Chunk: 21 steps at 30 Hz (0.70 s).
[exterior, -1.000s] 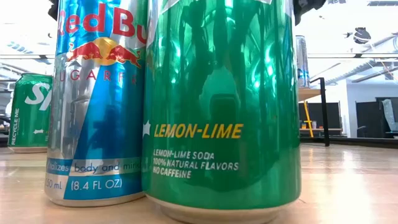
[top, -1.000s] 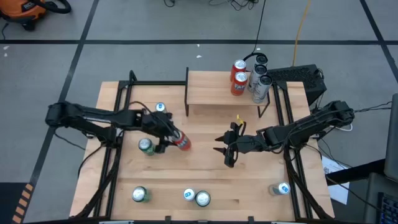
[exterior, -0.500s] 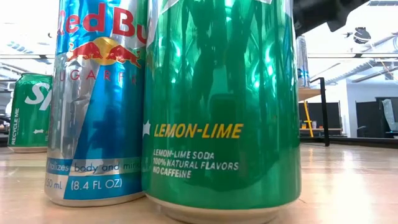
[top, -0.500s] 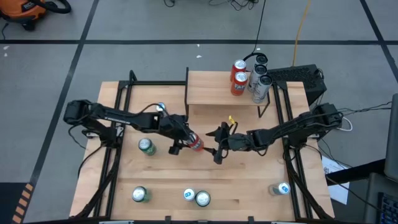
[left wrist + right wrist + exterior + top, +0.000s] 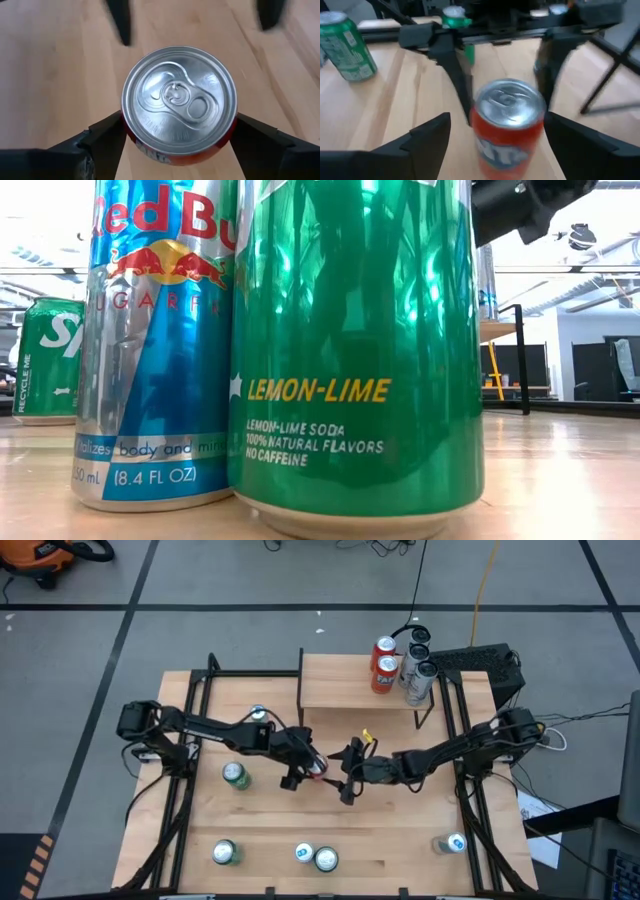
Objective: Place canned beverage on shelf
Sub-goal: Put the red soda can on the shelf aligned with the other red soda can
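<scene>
A red can [image 5: 180,100] with a silver top stands upright between my two grippers at the table's middle [image 5: 320,769]. My left gripper [image 5: 311,766] is shut on it. My right gripper [image 5: 346,775] is open just to the can's right. Its fingers [image 5: 422,145] stand wide on either side of the can [image 5: 507,125] without touching it. The shelf [image 5: 340,685], a light-wood board on black supports, stands at the table's far side. Two red cans [image 5: 382,662] and three silver ones [image 5: 418,665] stand at its right end. My left gripper pinches the red can's round side wall [image 5: 131,139] between its two fingers [image 5: 100,142], just below the top rim. The fingers slant down from the table's left. The can stands upright in the hold. I cannot tell whether its base is clear of the table.
Loose cans stand on the table: a green one [image 5: 234,775], a blue-topped one [image 5: 258,715], three along the near edge [image 5: 224,852] [image 5: 303,853] [image 5: 326,860] and one at the near right [image 5: 452,843]. A green lemon-lime can [image 5: 355,350] and a Red Bull can [image 5: 155,340] fill the low view.
My left gripper has carried the red can toward the table's right edge, up to my right gripper. My right gripper has moved a little toward the table's left, closing in on the can with its fingers open.
</scene>
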{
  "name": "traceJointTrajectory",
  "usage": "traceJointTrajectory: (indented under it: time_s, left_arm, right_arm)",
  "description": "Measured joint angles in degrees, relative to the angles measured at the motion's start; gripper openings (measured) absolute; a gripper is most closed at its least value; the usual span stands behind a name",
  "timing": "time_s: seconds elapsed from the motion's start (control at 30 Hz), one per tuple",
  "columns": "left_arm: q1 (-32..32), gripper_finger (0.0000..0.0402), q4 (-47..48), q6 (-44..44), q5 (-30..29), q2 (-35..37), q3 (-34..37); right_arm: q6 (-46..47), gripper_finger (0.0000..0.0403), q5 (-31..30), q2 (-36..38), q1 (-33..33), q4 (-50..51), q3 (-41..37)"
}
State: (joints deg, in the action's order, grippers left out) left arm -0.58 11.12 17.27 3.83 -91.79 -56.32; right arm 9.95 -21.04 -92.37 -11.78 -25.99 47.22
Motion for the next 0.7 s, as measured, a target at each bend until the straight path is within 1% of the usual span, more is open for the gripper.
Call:
traceJointTrajectory:
  time_s: [0.13,0.23,0.27,0.37,0.47,0.6,0.7]
  left_arm:
    - [0.0,0.0314,1.5,-0.4,-0.9,1.5,0.0]
    - [0.0,0.0315,1.7,-0.4,-0.9,2.0,0.0]
    - [0.0,0.0315,1.6,-0.5,-0.9,2.0,0.0]
    - [0.0,0.0315,1.4,-0.5,-1.0,1.5,0.0]
    - [0.0,0.0315,1.5,-0.9,-1.0,1.0,0.0]
    - [0.0,0.0315,0.6,-2.4,-0.9,1.0,0.1]
    - [0.0,0.0315,0.1,-4.3,-1.0,1.0,0.1]
  right_arm:
    - [-2.0,0.0325,0.2,-2.8,1.4,-6.3,0.0]
    - [-1.4,0.0338,0.3,-4.1,3.2,-7.5,0.0]
    - [-1.0,0.0342,0.8,-4.2,3.9,-7.5,0.0]
    - [0.2,0.0348,4.9,-4.2,5.8,-6.9,0.0]
    - [0.9,0.0349,8.9,-4.2,6.9,-6.7,0.0]
    - [1.3,0.0338,12.3,-4.2,7.6,-5.1,0.0]
    - [1.3,0.0329,12.4,-4.2,7.6,-4.1,0.0]
